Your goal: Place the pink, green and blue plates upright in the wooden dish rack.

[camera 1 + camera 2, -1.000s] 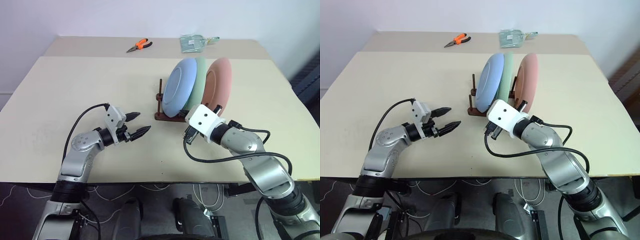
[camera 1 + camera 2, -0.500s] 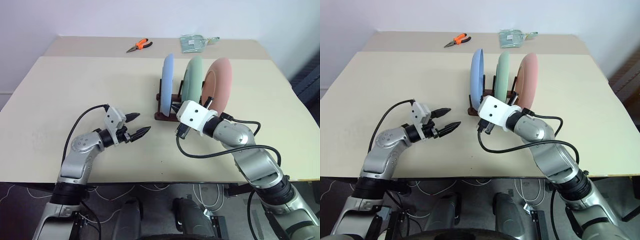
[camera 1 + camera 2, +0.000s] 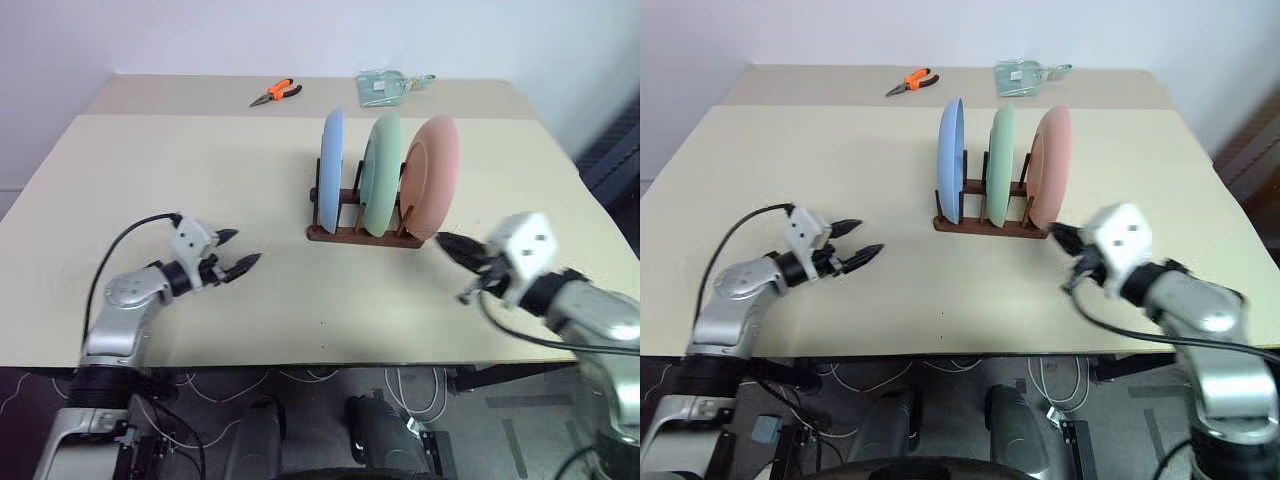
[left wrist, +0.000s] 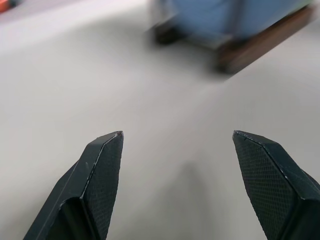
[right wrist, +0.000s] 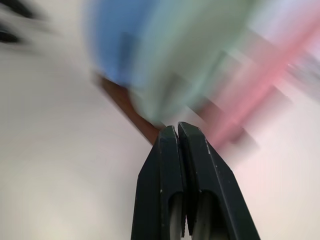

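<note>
Table [image 3: 150, 170] first: the dark brown wooden dish rack [image 3: 362, 235] sits right of its centre, holding the light blue plate [image 3: 332, 168], mint green plate [image 3: 381, 172] and pale pink plate [image 3: 434, 176] on edge, faces toward the side edges. My right gripper [image 3: 447, 244], pinched shut and empty, is nearer, just beside the pink one. My left gripper [image 3: 234, 251] hangs wide open, well apart.

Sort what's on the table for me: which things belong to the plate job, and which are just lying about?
Job:
- blue plate, upright in the rack
- green plate, upright in the rack
- pink plate, upright in the rack
- rack

Lying about:
- orange pliers, far edge of the table
- clear packet, far edge
</note>
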Motion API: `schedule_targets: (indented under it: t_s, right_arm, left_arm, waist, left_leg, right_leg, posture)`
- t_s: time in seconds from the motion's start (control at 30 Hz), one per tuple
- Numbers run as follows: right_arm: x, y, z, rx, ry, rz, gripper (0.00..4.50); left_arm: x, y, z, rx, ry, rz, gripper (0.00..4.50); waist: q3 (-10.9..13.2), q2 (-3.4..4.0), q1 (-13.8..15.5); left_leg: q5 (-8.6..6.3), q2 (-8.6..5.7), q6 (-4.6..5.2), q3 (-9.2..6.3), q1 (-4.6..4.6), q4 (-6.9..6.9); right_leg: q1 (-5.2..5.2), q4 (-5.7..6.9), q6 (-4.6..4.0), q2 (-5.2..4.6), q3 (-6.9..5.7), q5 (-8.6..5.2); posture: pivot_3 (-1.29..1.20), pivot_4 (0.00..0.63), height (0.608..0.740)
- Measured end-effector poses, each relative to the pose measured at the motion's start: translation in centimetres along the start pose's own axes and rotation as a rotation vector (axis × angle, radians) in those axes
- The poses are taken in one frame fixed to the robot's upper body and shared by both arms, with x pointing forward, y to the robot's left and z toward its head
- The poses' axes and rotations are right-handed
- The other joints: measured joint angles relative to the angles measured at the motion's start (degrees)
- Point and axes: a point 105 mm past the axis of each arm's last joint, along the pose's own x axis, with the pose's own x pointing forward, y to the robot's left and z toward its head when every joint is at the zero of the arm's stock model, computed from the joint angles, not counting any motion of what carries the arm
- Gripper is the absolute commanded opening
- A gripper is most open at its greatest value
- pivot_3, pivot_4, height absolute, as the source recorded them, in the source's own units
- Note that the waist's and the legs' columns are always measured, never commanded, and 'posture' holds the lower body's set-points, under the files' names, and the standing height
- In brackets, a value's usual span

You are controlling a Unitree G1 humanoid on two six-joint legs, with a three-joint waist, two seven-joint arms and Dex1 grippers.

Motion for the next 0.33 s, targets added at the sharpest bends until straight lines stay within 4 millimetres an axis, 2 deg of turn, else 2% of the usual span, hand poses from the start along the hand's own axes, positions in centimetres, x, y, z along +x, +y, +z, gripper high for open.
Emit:
schedule_targets:
  t_s: [0.13,0.33]
  right_arm:
    - [-0.8,-1.7,-2.7,0.048,0.054,-0.039,0.04]
    - [-0.3,-2.5,-4.4,0.065,0.058,-0.039,0.04]
  left_arm:
    - [-0.4,0.3,-0.2,0.010,0.002,0.012,3.59]
    - [-0.3,-0.3,-0.2,0.009,-0.014,0.016,3.59]
  waist:
    - [0.00,0.02,0.15]
    - [0.00,0.02,0.06]
  left_leg:
    - [0.00,-0.01,0.00,0.03,-0.01,0.00]
    - [0.00,-0.01,0.00,0.04,-0.01,0.00]
  right_leg:
    - [0.00,-0.01,-0.01,-0.05,0.00,0.00]
    - [0.00,0.00,-0.01,-0.04,0.01,0.00]
  posture:
    - [0.00,0.150,0.732]
    - [0.00,0.150,0.732]
